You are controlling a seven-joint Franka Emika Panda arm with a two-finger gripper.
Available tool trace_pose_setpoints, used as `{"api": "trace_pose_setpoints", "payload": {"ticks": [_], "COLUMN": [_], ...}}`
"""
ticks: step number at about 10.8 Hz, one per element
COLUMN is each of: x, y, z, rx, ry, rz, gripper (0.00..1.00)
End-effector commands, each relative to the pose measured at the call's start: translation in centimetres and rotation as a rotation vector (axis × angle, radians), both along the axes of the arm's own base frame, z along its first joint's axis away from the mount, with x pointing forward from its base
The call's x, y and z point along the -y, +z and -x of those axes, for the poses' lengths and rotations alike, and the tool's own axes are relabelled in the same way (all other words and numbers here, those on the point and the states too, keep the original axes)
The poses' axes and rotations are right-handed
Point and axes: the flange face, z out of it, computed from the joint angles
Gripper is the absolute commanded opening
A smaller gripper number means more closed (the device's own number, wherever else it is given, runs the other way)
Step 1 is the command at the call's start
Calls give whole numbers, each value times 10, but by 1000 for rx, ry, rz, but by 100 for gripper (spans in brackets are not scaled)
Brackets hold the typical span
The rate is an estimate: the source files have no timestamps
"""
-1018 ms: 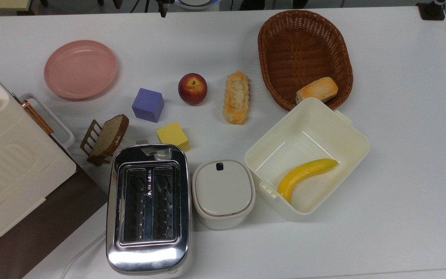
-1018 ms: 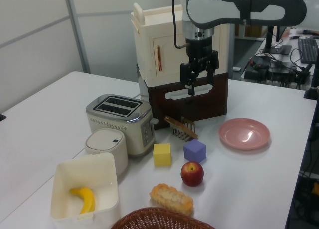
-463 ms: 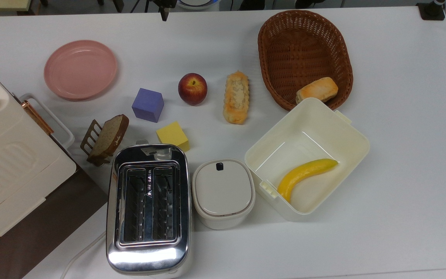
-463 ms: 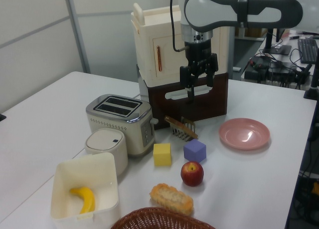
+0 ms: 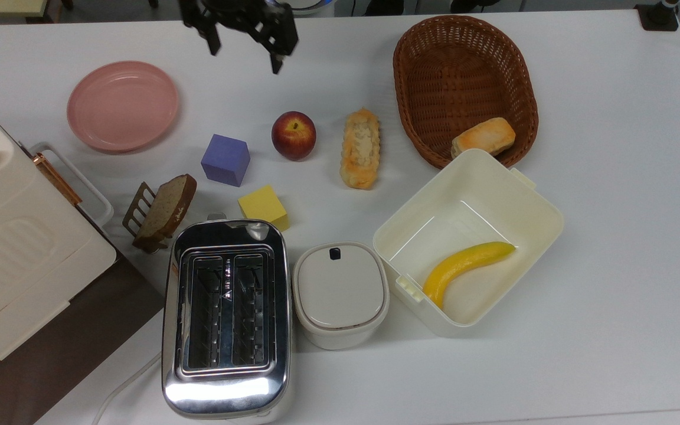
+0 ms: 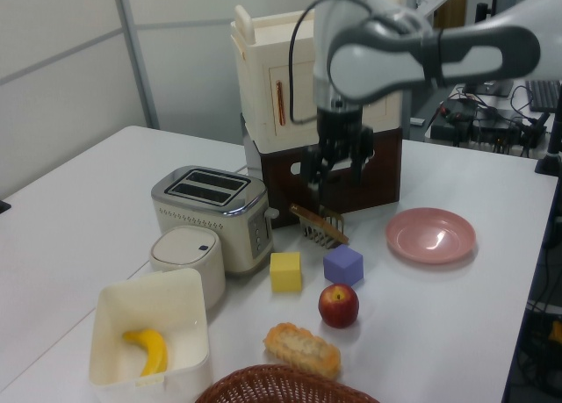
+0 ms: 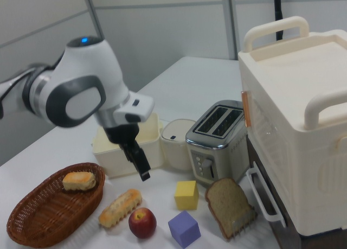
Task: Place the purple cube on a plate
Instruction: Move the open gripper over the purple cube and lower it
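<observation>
The purple cube (image 5: pixel 225 160) (image 6: pixel 343 265) (image 7: pixel 184 228) rests on the white table, between a red apple and a slice of bread in a rack. The pink plate (image 5: pixel 123 106) (image 6: pixel 431 235) lies empty up and to the left of the cube in the top view. My gripper (image 5: pixel 245 54) (image 6: pixel 335 176) (image 7: pixel 141 165) hangs in the air, open and holding nothing. In the top view it is near the top edge, above the apple and to the right of the plate, well apart from the cube.
Near the cube sit a yellow cube (image 5: pixel 263 206), the apple (image 5: pixel 293 135), a bread roll (image 5: pixel 360 148) and the bread rack (image 5: pixel 160 211). A toaster (image 5: pixel 226 316), lidded pot (image 5: pixel 340 293), banana box (image 5: pixel 529 206), wicker basket (image 5: pixel 464 47) and tall cream appliance (image 5: pixel 15 248) ring the area.
The gripper has come in from the top view's upper edge. In the left view it has moved left and lower. Nothing on the table has moved.
</observation>
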Motion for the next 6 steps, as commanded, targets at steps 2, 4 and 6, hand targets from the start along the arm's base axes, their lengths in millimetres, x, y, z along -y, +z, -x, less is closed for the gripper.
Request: {"api": "trace_pose_setpoints", "payload": {"ticks": [2,4,6], "x": [14,28,39], "y": [-41,-58,-72], "z": [32,37,37], "rx": [111,92,138], "ry": [-23,38,30], "rz": [34,111,122], "gripper": [100,100,100]}}
